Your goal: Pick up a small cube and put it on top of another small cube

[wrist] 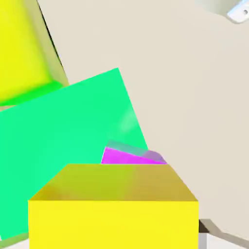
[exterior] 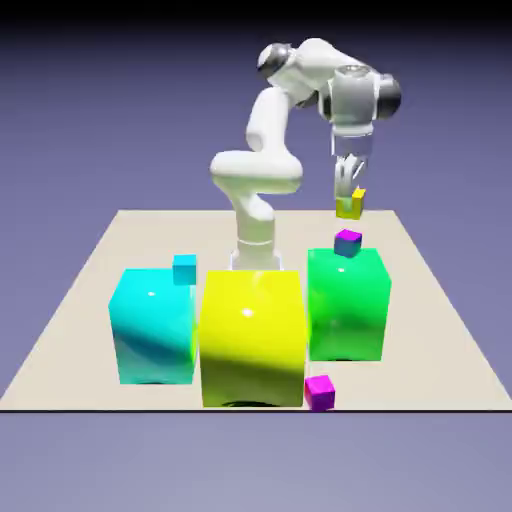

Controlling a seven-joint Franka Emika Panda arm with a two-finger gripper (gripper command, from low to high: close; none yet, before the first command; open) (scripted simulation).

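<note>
My gripper (exterior: 349, 196) is shut on the small yellow cube (exterior: 350, 206), which hangs in the air a little above the big green block (exterior: 347, 303). In the hand view the yellow cube (wrist: 114, 206) fills the lower part and hides the fingertips. Just past its far edge shows the magenta top of the other small cube (wrist: 127, 156), which rests on the green block's top (wrist: 63, 146). In the exterior view this magenta-topped, dark-sided cube (exterior: 347, 242) sits at the back of the green block, directly under the held cube with a small gap between them.
A big yellow block (exterior: 252, 338) stands in front, a big cyan block (exterior: 152, 325) at the exterior view's left with a tiny cyan cube (exterior: 184, 268) on top. A tiny all-magenta cube (exterior: 319, 391) lies on the table (exterior: 430, 330) by the yellow block.
</note>
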